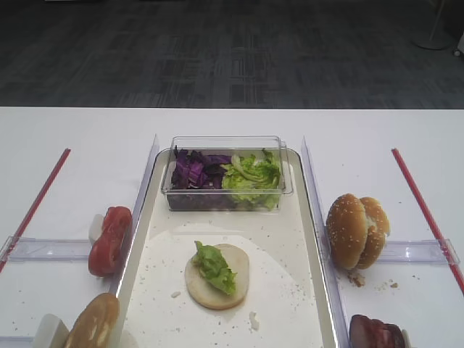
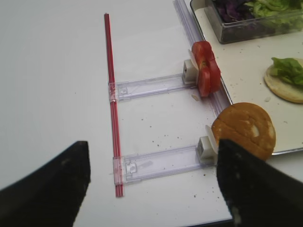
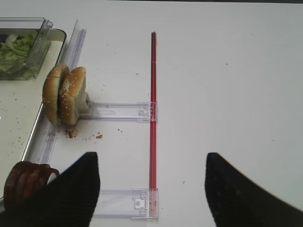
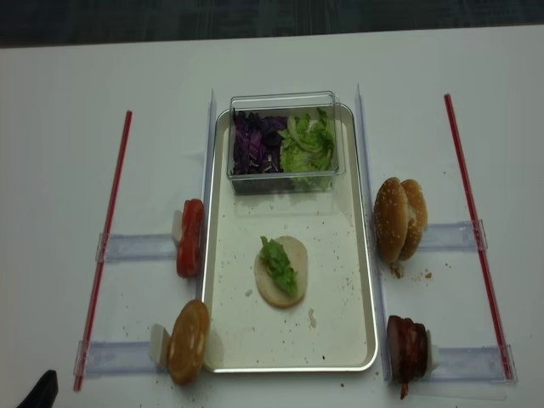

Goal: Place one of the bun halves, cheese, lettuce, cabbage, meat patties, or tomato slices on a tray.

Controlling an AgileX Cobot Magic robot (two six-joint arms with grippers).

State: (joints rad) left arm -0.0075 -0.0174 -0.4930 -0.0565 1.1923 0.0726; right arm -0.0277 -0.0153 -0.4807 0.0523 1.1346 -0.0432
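Observation:
On the cream tray [image 1: 283,239] lies a pale bun round [image 1: 217,283] with a green lettuce piece [image 1: 214,267] on top. Tomato slices [image 1: 110,239] and a golden bun half [image 1: 93,322] stand on edge left of the tray. Sesame bun halves [image 1: 355,230] and meat patties [image 1: 377,333] stand to its right. Purple cabbage [image 1: 194,171] fills part of the tub. No cheese shows. My left gripper [image 2: 152,144] hangs open over the table, left of the golden bun half [image 2: 246,130]. The right gripper [image 3: 151,158] is open too, right of the patties [image 3: 26,182]. Neither holds anything.
A clear plastic tub [image 1: 226,145] sits at the tray's far end, with more lettuce [image 1: 252,176] beside the cabbage. Clear plastic rails [image 1: 51,249] and red strips [image 1: 36,199] lie on the white table on both sides. Crumbs speckle the tray.

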